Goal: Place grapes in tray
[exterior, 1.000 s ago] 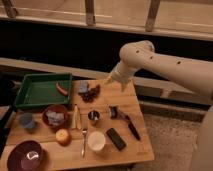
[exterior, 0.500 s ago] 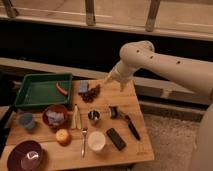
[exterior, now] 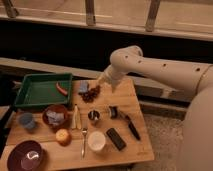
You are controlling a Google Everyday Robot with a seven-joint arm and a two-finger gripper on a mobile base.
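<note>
The grapes [exterior: 91, 94], a small dark reddish-purple cluster, lie on the wooden table just right of the green tray [exterior: 35, 94]. The tray sits at the table's back left, with a slim red chili-like item [exterior: 61, 89] at its right side. A small blue-grey block [exterior: 83, 87] lies between the tray and the grapes. My gripper [exterior: 101, 84] hangs at the end of the cream arm, well above and to the right of the grapes.
On the table are a dark red bowl [exterior: 55, 116], a second dark red bowl [exterior: 25, 156], a blue cup [exterior: 26, 120], an orange [exterior: 63, 136], a white cup [exterior: 96, 141], a metal cup [exterior: 93, 116], a fork [exterior: 84, 140] and black items [exterior: 116, 138].
</note>
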